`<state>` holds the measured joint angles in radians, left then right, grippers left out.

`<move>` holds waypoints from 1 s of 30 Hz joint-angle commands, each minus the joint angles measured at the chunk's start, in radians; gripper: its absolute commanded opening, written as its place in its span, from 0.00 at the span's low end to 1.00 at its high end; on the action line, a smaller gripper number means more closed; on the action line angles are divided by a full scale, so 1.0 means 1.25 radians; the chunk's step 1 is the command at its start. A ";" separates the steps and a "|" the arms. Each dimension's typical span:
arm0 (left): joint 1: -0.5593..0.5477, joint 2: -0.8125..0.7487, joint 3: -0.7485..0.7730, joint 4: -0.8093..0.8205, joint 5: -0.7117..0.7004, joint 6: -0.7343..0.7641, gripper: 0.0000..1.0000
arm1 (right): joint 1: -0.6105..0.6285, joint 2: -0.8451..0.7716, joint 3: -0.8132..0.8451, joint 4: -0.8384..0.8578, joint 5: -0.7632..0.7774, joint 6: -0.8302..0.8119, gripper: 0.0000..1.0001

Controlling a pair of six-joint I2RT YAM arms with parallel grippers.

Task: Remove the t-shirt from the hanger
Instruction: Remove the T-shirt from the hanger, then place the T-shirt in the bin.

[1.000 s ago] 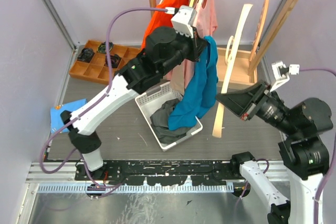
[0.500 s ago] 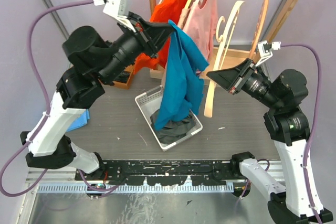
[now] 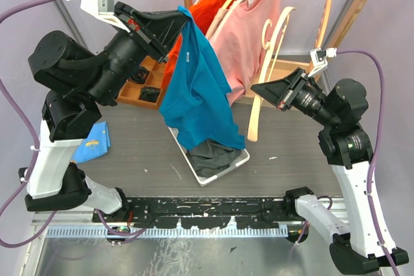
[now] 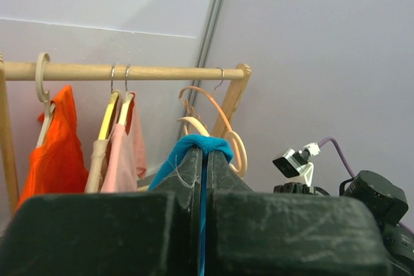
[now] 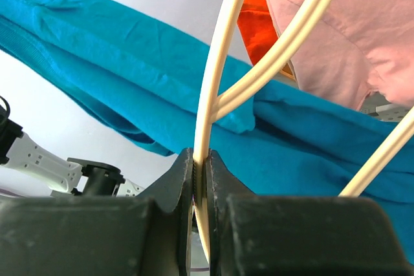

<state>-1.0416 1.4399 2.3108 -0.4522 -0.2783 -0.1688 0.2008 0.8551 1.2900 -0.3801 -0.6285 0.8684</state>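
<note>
The left hand [image 3: 184, 21] is pinching the top of the blue t-shirt [image 3: 197, 88], its fingers pressed together on the cloth, and is holding it high above the table's left half. The t-shirt is hanging free, its hem reaching down to the white basket [image 3: 202, 179] at the table's middle. The right hand [image 3: 256, 88] is clamping the cream hanger [image 3: 253, 124], which is slanting just right of the t-shirt.
</note>
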 commanded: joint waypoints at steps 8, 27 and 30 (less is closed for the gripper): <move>-0.002 -0.054 0.003 0.066 -0.044 0.037 0.00 | 0.002 -0.012 0.013 0.089 0.006 0.014 0.01; -0.001 -0.128 -0.099 0.192 -0.107 0.074 0.00 | 0.002 -0.001 0.004 0.094 -0.009 0.017 0.01; -0.001 -0.128 -0.114 0.196 -0.110 0.068 0.00 | 0.002 0.000 0.003 0.094 -0.013 0.015 0.01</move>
<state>-1.0416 1.2823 2.1937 -0.2649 -0.4011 -0.0868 0.2008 0.8600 1.2842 -0.3447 -0.6296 0.8932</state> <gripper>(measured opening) 0.019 0.127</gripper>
